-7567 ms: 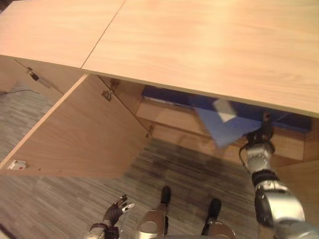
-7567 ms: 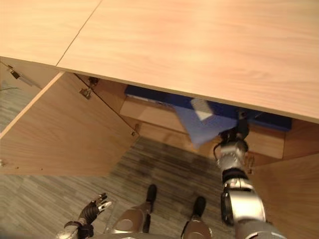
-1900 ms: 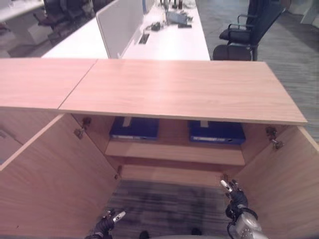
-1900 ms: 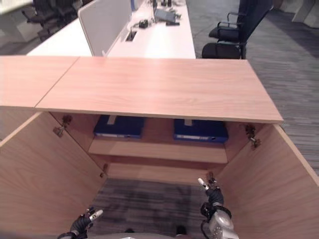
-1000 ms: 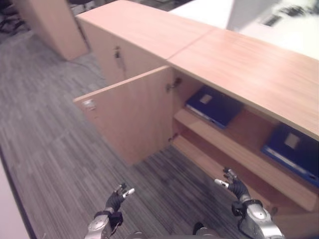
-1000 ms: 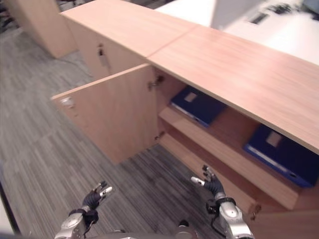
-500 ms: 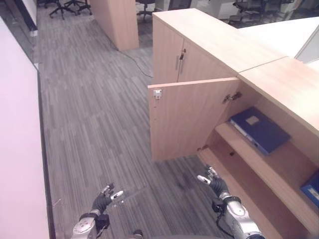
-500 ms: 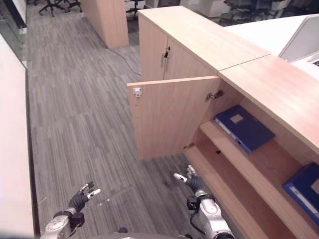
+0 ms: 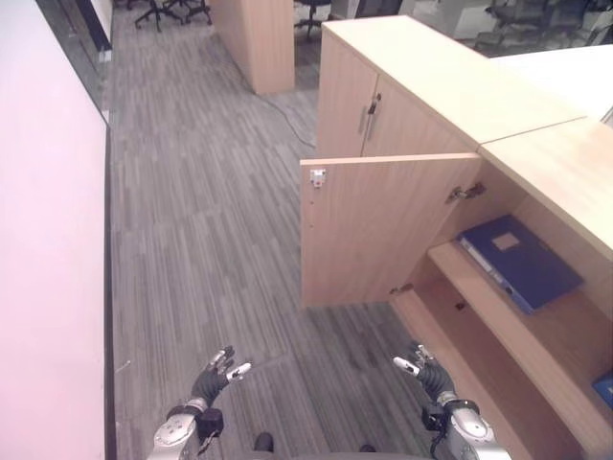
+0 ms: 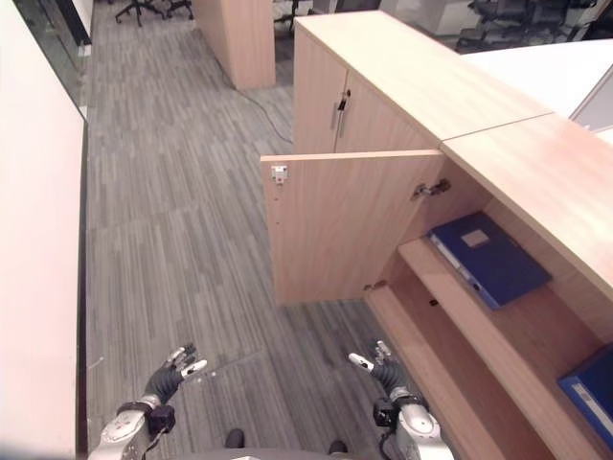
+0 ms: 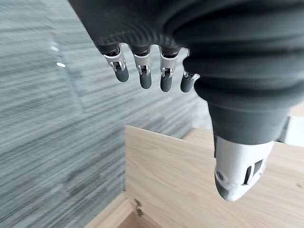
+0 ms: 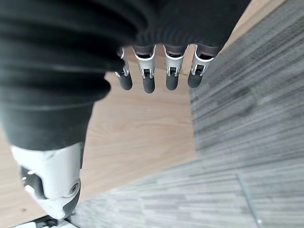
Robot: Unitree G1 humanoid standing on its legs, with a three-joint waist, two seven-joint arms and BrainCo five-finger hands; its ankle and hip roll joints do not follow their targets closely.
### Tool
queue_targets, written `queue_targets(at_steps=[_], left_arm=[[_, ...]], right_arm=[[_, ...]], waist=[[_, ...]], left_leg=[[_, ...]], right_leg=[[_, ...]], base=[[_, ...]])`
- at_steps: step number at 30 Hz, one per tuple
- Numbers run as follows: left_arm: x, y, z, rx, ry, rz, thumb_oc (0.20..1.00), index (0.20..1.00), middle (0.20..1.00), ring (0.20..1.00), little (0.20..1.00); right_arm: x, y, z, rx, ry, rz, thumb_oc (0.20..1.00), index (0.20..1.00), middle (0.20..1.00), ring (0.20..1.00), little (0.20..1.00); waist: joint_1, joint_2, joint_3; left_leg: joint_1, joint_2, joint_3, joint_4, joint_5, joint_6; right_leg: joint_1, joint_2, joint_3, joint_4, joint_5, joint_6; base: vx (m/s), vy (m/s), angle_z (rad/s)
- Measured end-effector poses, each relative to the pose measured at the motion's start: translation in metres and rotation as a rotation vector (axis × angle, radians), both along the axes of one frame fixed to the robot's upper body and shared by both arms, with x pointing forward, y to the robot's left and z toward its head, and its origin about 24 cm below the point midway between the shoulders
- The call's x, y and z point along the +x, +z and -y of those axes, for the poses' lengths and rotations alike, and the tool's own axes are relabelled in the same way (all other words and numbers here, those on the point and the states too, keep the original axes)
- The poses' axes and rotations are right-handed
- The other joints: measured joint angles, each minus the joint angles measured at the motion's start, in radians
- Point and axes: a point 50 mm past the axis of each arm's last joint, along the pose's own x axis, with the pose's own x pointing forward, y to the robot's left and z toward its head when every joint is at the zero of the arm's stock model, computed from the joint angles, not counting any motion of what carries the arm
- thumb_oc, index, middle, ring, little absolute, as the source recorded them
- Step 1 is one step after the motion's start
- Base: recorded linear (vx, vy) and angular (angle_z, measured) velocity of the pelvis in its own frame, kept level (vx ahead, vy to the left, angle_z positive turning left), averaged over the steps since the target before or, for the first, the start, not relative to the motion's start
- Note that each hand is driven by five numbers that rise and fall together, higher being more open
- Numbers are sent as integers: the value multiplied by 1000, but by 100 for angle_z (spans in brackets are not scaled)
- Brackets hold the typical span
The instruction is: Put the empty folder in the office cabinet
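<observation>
While its door (image 9: 383,225) stands swung out over the striped grey carpet (image 9: 211,240), the light wood office cabinet (image 9: 498,125) shows, in the left eye view, a dark blue folder (image 9: 522,261) lying flat on its upper shelf (image 9: 536,321), and a second blue corner (image 9: 603,388) is cut off at the frame edge, possibly another folder. In the right eye view that second blue folder (image 10: 589,388) shows more fully on the same shelf, well apart from the first. The left wrist view shows the left hand (image 11: 142,71) with straight, relaxed fingers holding nothing, wood panel beyond. In the right wrist view the right hand (image 12: 156,71) is likewise spread and empty, above wood and carpet.
</observation>
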Motion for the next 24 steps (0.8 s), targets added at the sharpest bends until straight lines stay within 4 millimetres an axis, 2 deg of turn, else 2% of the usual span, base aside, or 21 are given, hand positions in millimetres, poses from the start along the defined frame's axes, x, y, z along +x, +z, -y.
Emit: queue_targets(at_steps=[4, 6, 10, 16, 19, 22, 24], left_arm=[[0, 0, 0, 3, 5, -1, 1000, 1000, 1000, 1000, 1000], [3, 1, 0, 6, 8, 6, 1000, 1000, 1000, 1000, 1000], [15, 6, 2, 10, 9, 37, 1000, 1000, 1000, 1000, 1000], [15, 5, 6, -7, 16, 38, 1000, 1000, 1000, 1000, 1000], [13, 2, 12, -45, 39, 34, 1000, 1000, 1000, 1000, 1000], [17, 3, 16, -63, 43, 43, 1000, 1000, 1000, 1000, 1000], [26, 7, 18, -69, 34, 65, 1000, 1000, 1000, 1000, 1000]], right_arm=[[-15, -6, 2, 1, -10, -44, 1000, 1000, 1000, 1000, 1000], [-18, -8, 3, 0, -12, -53, 1000, 1000, 1000, 1000, 1000], [-28, -11, 4, 5, -6, -78, 1000, 1000, 1000, 1000, 1000], [-37, -13, 9, -2, 0, -103, 1000, 1000, 1000, 1000, 1000], [-35, -12, 9, -1, 22, -99, 1000, 1000, 1000, 1000, 1000], [-25, -7, 14, -21, 35, -75, 1000, 1000, 1000, 1000, 1000], [-21, -5, 18, -38, 39, -67, 1000, 1000, 1000, 1000, 1000]], waist=[[-23, 3, -43], [-25, 9, -48], [-61, 20, -55], [-87, 37, -63], [-97, 39, -51], [-90, 45, -5], [-61, 27, 29]], left_leg=[[8, 1, 18, -9, -3, -2], [14, 1, 28, -9, -5, -1], [15, 3, 33, -9, -5, -1], [16, 14, 57, 1, -4, -1], [13, 34, 61, 11, -4, -4], [-17, 45, 56, 88, -18, -22], [-137, 29, 26, 228, -56, -27]], right_leg=[[-3, -1, 18, -4, 0, 1], [-5, -2, 28, -5, 3, 4], [-10, -1, 41, -4, 8, 10], [-22, 10, 71, 1, 11, 10], [-26, 33, 77, 2, 11, -3], [-27, 40, 81, 11, 3, -19], [-36, 14, 86, 0, 15, -49]], base=[[50, -48, -12], [24, -41, -22], [23, -66, -7], [10, -87, -13], [-1, -89, -7], [78, 16, 2], [179, 45, 15]])
